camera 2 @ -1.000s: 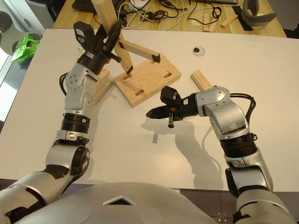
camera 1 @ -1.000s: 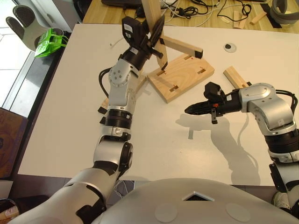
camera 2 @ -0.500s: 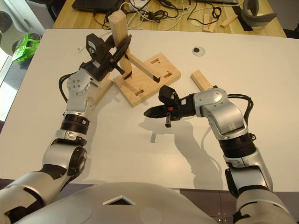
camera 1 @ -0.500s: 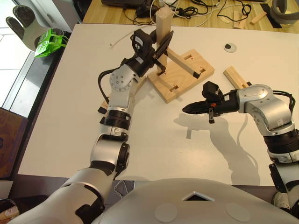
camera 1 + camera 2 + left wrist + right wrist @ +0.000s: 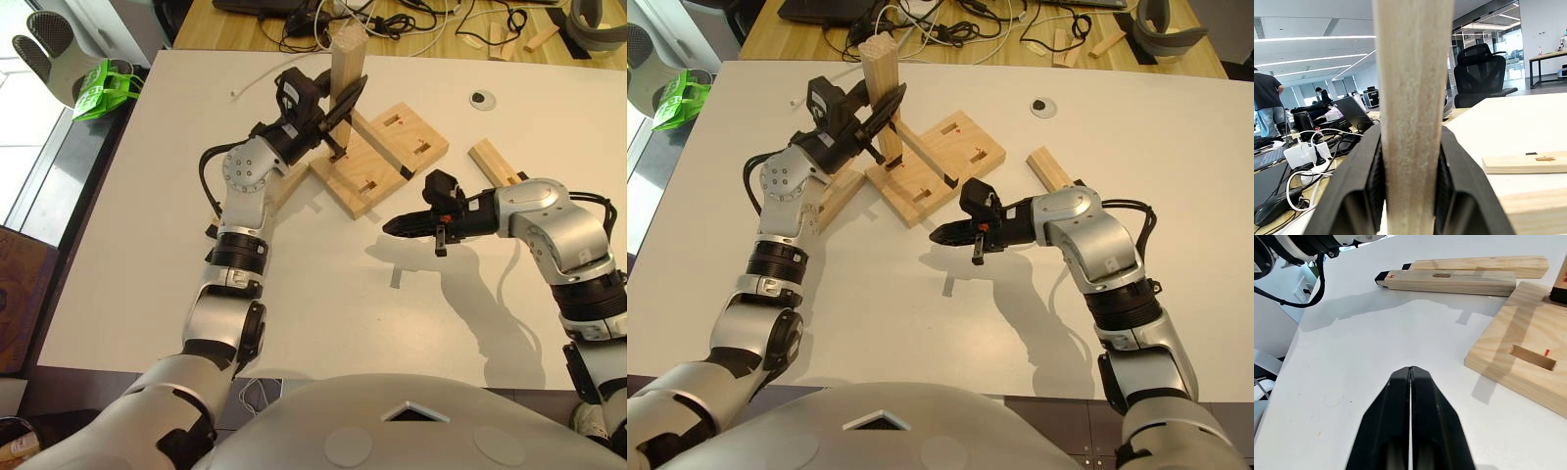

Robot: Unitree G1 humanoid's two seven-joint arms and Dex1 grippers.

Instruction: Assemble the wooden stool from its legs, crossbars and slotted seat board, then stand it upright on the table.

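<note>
The slotted seat board (image 5: 387, 166) lies flat at the table's middle back. A wooden leg (image 5: 345, 57) stands upright on the board's left corner, and my left gripper (image 5: 338, 110) is shut on it. Both fingers (image 5: 1354, 188) press the leg (image 5: 1413, 122) from either side. A crossbar (image 5: 384, 147) joined to that leg slopes down across the board. My right gripper (image 5: 393, 228) is shut with nothing in it, low over the table just in front of the board (image 5: 1528, 362). Two more legs (image 5: 1449, 281) lie side by side under my left forearm. Another leg (image 5: 493, 162) lies to the right.
A small white round disc (image 5: 481, 99) with a black spot sits at the back right. A wooden desk with cables (image 5: 411, 22) runs behind the table. A green bag (image 5: 103, 88) sits beyond the left edge.
My left gripper brought the tilted, raised leg with its crossbar down and set it upright on the board's left corner. The right gripper barely shifted and stayed shut.
</note>
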